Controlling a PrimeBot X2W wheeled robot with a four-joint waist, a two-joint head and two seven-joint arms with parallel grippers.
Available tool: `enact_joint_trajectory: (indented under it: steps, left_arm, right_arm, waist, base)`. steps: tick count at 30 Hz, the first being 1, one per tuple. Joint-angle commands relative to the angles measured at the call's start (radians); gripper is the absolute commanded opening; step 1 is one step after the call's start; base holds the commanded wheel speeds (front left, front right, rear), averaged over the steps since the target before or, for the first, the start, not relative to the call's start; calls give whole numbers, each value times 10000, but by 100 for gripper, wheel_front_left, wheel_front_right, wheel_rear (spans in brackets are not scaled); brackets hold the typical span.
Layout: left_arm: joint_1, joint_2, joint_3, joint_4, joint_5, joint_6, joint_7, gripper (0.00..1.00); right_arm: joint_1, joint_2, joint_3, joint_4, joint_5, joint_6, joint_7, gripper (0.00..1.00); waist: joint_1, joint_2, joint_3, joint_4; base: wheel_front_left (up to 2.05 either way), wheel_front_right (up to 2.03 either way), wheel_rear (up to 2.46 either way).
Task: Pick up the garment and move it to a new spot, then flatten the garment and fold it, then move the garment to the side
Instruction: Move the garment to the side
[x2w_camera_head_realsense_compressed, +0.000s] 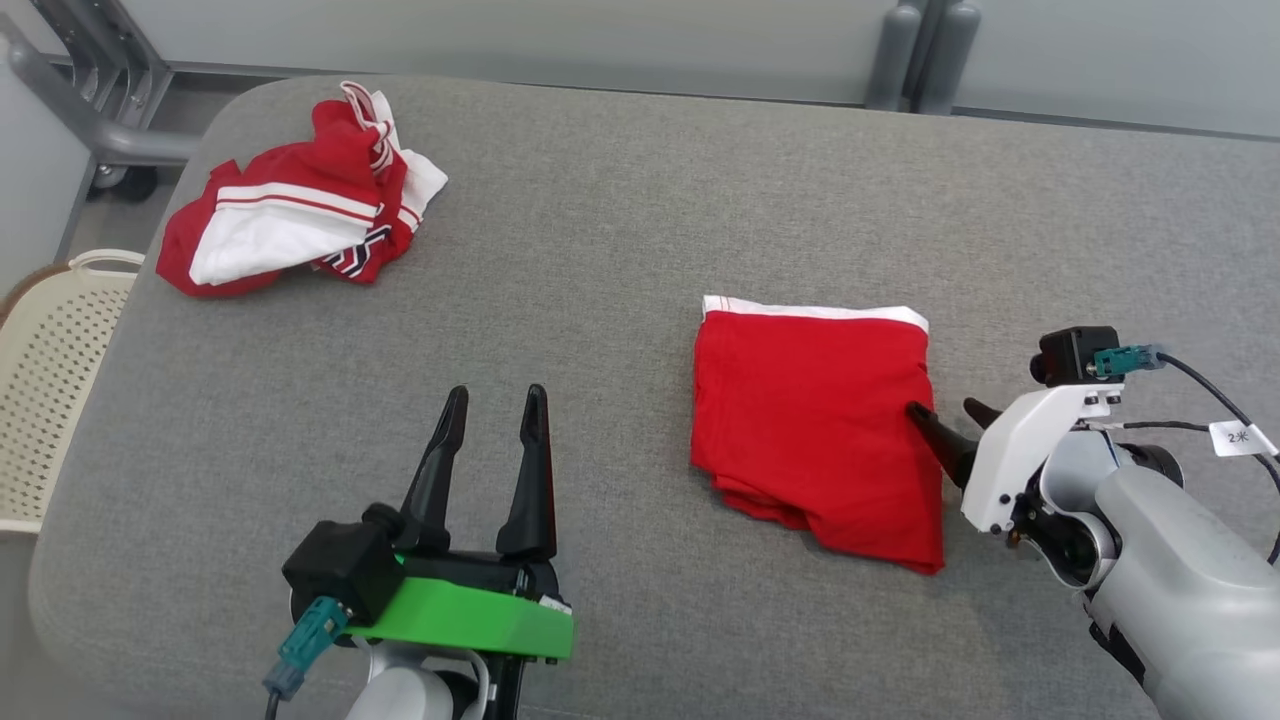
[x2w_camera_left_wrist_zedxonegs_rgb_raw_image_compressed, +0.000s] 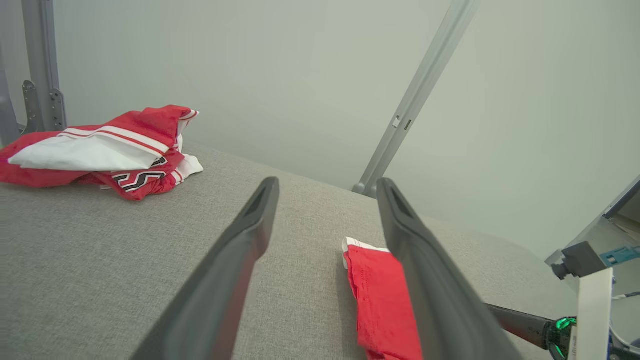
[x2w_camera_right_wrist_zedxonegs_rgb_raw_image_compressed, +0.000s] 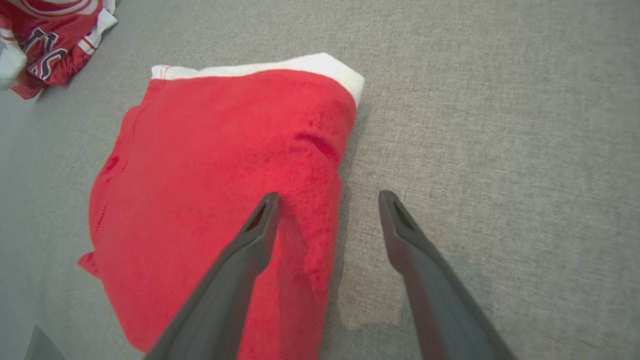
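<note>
The garment (x2w_camera_head_realsense_compressed: 810, 420) is red with a white waistband and lies folded on the grey table (x2w_camera_head_realsense_compressed: 640, 180), right of centre. My right gripper (x2w_camera_head_realsense_compressed: 942, 406) stands open at the garment's right edge. In the right wrist view its left finger (x2w_camera_right_wrist_zedxonegs_rgb_raw_image_compressed: 250, 250) is over the red cloth (x2w_camera_right_wrist_zedxonegs_rgb_raw_image_compressed: 220, 175) and its right finger (x2w_camera_right_wrist_zedxonegs_rgb_raw_image_compressed: 415, 250) is over bare table, with nothing gripped. My left gripper (x2w_camera_head_realsense_compressed: 497, 392) is open near the front of the table, well left of the garment and holding nothing. The left wrist view looks past its open gripper (x2w_camera_left_wrist_zedxonegs_rgb_raw_image_compressed: 327, 182) at the garment's left edge (x2w_camera_left_wrist_zedxonegs_rgb_raw_image_compressed: 380, 300).
A crumpled red and white garment (x2w_camera_head_realsense_compressed: 300, 200) lies at the table's far left corner, also visible in the left wrist view (x2w_camera_left_wrist_zedxonegs_rgb_raw_image_compressed: 100, 150). A cream perforated basket (x2w_camera_head_realsense_compressed: 50, 380) stands off the table's left edge. Grey frame legs (x2w_camera_head_realsense_compressed: 920, 50) rise behind the table.
</note>
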Motion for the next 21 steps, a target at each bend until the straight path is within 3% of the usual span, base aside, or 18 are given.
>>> enact_joint_trajectory:
  steps: [1, 11, 12, 14, 16, 17, 21]
  left_arm:
    - [-88, 16, -19, 19, 51, -17, -31, 100]
    - [-110, 67, -71, -82, 88, 46, -31, 100]
    - [-127, 67, -78, -93, 91, 58, -31, 100]
    - [-163, 67, -82, -103, 87, 78, -31, 100]
    - [-194, 73, -73, -93, 73, 76, -31, 100]
    - [-204, 77, -84, -108, 75, 68, -31, 100]
    - [-275, 95, -117, -172, 121, 22, -30, 100]
  right_arm:
    - [104, 1, -4, 107, 208, -3, 112, 100]
    - [-118, 302, -41, 802, 1724, -3, 803, 100]
    - [-177, 304, -10, 853, 1781, -3, 798, 95]
    - [-283, 256, 69, 962, 1760, -3, 618, 56]
    - [-403, 251, 184, 1045, 1713, -3, 481, 9]
    - [-529, 240, 304, 1087, 1746, -3, 388, 0]
    - [-729, 70, 674, 964, 1698, -3, 261, 0]
  waist:
    - [0, 0, 134, 238]
    - [0, 0, 304, 537]
    - [0, 0, 319, 538]
    - [0, 0, 348, 521]
    - [0, 0, 372, 488]
    - [0, 0, 398, 433]
    - [0, 0, 426, 164]
  base:
    - [0, 0, 0]
    - [0, 0, 0]
    - [0, 0, 0]
    - [0, 0, 0]
    - [0, 0, 0]
    - [0, 0, 0]
    - [0, 0, 0]
